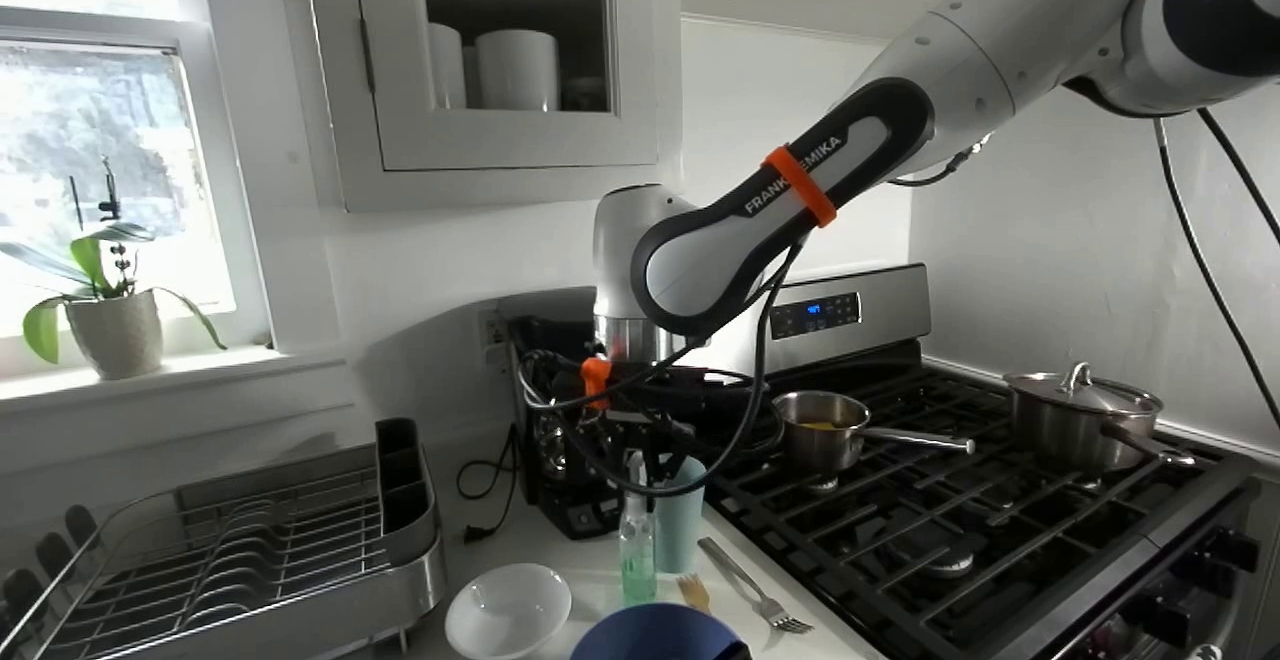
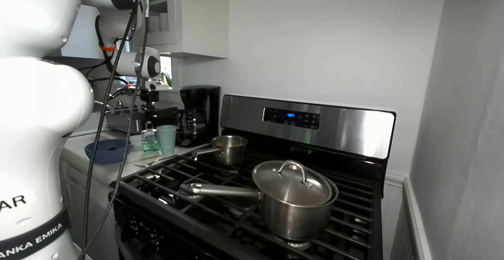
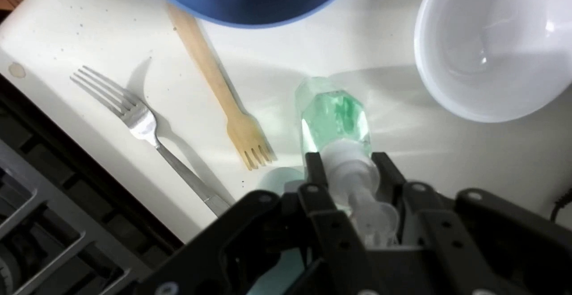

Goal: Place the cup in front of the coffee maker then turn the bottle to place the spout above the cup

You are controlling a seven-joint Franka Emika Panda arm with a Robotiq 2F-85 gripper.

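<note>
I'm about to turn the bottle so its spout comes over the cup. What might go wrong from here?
The jaws hold the green bottle high, by its pale pump top; turning may spin the top rather than the whole bottle. The cup stands close beside the bottle, so the turning jaws might knock it over. In an exterior view a slack cable loops across both; I can't tell whether it touches them, but it may snag the cup.

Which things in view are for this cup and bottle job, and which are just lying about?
For the job: cup, coffee maker, bottle, spout, gripper.
Just lying about: white bowl, blue bowl, metal fork, wooden fork, saucepan, lidded pot, dish rack.
</note>
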